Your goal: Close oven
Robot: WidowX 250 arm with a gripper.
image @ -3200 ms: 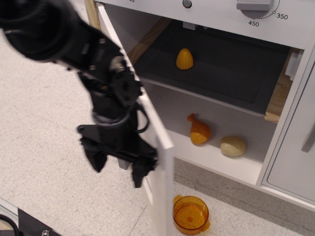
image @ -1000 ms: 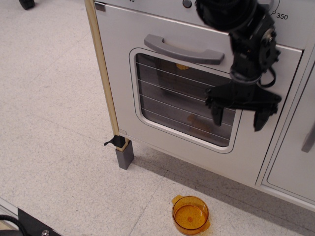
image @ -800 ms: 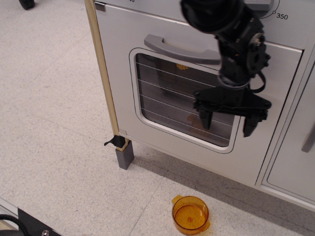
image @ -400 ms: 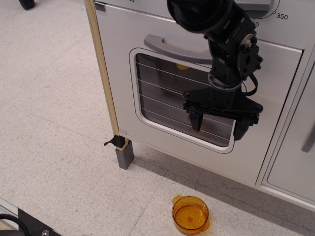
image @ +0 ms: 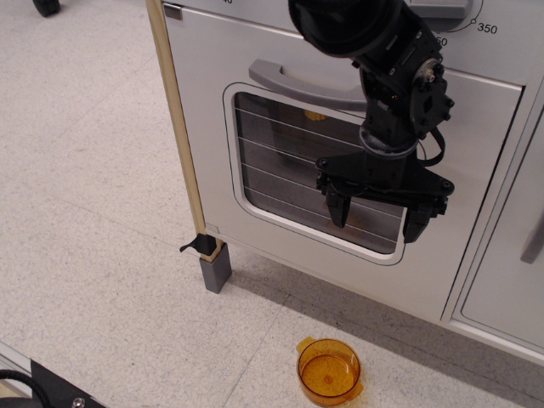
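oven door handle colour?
Grey, a curved bar handle on the white oven door above the window; clear in the observation.image view.

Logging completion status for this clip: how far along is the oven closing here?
Done, it seems: the oven door sits flush with the oven front, its grey bar handle and lined window facing out, no gap visible. In hand: nothing; the gripper hangs open in front of the window, holding nothing. Left: at most pulling the arm away. The orange cup on the floor is not involved.

Single cam – high, angled down at oven (image: 255,170) front, close.
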